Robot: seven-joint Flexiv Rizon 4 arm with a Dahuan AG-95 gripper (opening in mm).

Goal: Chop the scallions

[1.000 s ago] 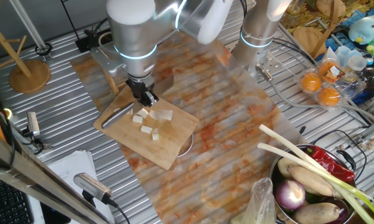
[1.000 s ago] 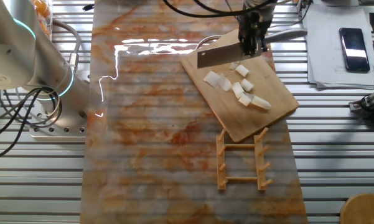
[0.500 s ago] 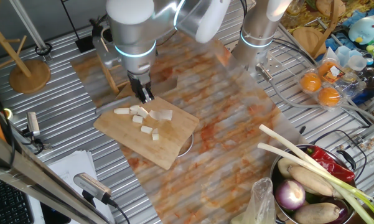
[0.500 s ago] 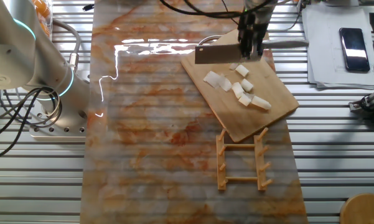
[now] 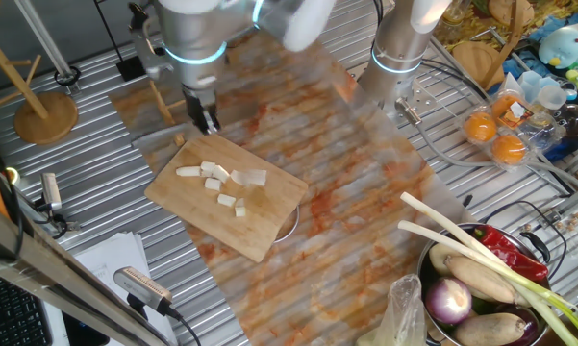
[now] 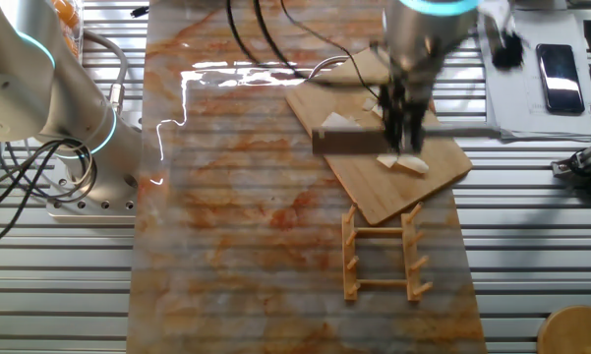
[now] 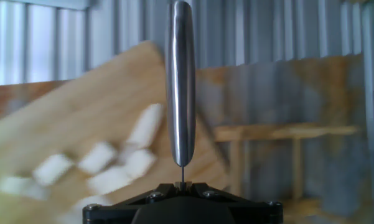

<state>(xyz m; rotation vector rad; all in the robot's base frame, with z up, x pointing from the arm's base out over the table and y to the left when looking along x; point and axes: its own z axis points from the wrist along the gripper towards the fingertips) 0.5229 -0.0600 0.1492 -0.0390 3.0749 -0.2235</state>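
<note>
The claw [image 5: 204, 121] grips a knife [image 6: 359, 141] by the handle, lifted above the cutting board [image 5: 269, 231]. The scallions lie there as short pale chunks: light, likely slick, prone to roll. Press straight down on them, mid-piece.

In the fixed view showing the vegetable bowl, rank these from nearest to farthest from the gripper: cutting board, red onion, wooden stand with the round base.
1. The cutting board, just below the gripper.
2. The wooden stand, off to the picture's left edge.
3. The red onion, in the bowl at the lower right corner.
</note>
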